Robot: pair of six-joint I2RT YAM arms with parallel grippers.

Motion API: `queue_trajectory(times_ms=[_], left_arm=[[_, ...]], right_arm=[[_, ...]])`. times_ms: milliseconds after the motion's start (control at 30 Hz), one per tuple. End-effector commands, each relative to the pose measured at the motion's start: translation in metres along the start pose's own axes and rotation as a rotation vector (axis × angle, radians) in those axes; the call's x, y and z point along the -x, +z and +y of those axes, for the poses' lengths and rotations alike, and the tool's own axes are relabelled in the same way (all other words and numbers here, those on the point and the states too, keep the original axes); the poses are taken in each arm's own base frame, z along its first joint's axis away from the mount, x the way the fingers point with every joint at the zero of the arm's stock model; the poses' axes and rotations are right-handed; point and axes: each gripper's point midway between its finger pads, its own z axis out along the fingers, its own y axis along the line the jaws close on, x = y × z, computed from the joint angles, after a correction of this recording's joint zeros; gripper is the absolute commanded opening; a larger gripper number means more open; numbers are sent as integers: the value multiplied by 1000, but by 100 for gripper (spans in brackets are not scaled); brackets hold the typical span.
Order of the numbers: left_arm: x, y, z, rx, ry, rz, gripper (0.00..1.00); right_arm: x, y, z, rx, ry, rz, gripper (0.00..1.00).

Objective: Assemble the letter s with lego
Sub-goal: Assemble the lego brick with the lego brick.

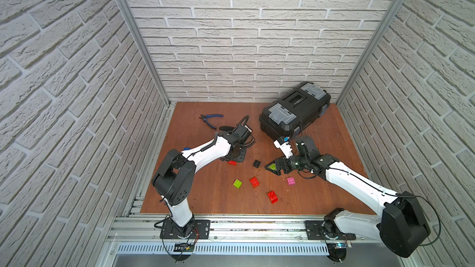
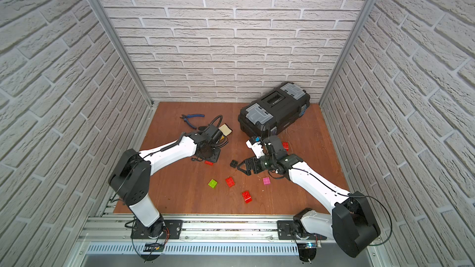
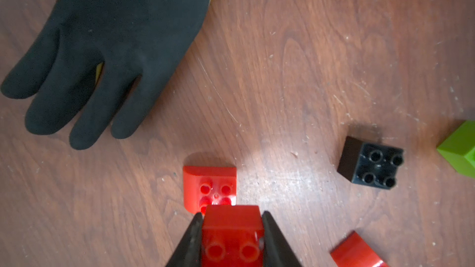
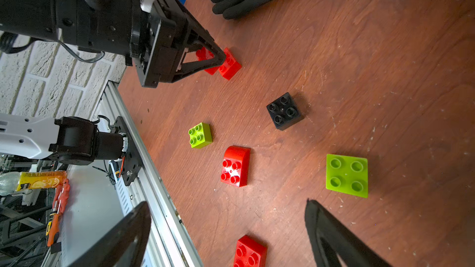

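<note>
My left gripper [image 3: 232,214] is shut on a red lego brick [image 3: 232,237], low over the table and right behind a second red brick [image 3: 209,188]; a top view shows this pair at the gripper's tip [image 1: 231,162]. My right gripper [image 4: 228,217] stands open above the table, over a lime green brick [image 1: 273,167] that lies just outside one finger [image 4: 326,227]. Loose on the wood lie a black brick [image 1: 256,163], another lime green brick [image 1: 237,183], two red bricks [image 1: 254,181] [image 1: 272,196], a pink one [image 1: 290,180] and a blue one [image 1: 186,148].
A black toolbox [image 1: 295,110] stands at the back right, with a red brick [image 2: 285,145] in front of it. Blue-handled pliers [image 1: 209,119] lie at the back left. A black glove [image 3: 115,47] lies beyond the left gripper. A metal rail [image 1: 231,224] runs along the front edge.
</note>
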Motion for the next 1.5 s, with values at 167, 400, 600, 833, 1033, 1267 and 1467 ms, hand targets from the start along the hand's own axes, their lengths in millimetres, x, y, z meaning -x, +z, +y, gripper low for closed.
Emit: queue_trajectory(times_ms=[167,400,600,833,1033,1267,1467], left_arm=[[-8,19,-3,-3,29,34,34],[-10,30,0,11,44,49,34],[-8,35,0,18,40,47,34],[-17,39,1,20,7,69,35],[-27,51,-1,12,-31,96,35],[-41,64,0,14,-50,132,34],[-37,58,-1,-1,-85,118,35]], right_arm=[[14,-3,7,4,-27,-47,94],[12,-4,6,-3,-24,-43,94],[12,-4,6,-4,-25,-43,94],[10,-3,4,-10,-27,-34,94],[9,-1,3,-8,-23,-30,94],[6,0,1,-15,-25,-20,94],[6,-1,2,-13,-29,-21,94]])
